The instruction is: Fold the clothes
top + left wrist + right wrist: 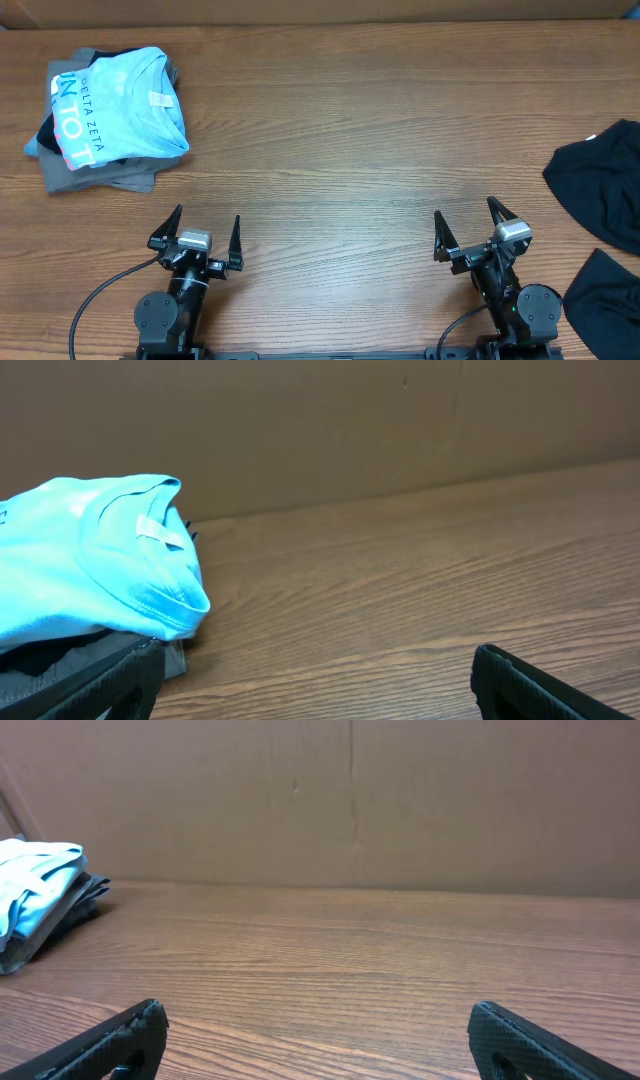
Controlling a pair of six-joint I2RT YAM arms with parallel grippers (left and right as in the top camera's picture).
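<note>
A stack of folded clothes (105,120) lies at the far left, a light blue T-shirt on top over grey and dark garments. It also shows in the left wrist view (95,555) and the right wrist view (40,900). Black unfolded clothes (600,175) lie at the right edge, with another black piece (605,305) nearer the front. My left gripper (205,232) is open and empty near the front edge. My right gripper (467,225) is open and empty at the front right.
A wooden table (340,150) spans the view. A brown cardboard wall (350,800) stands along its far edge.
</note>
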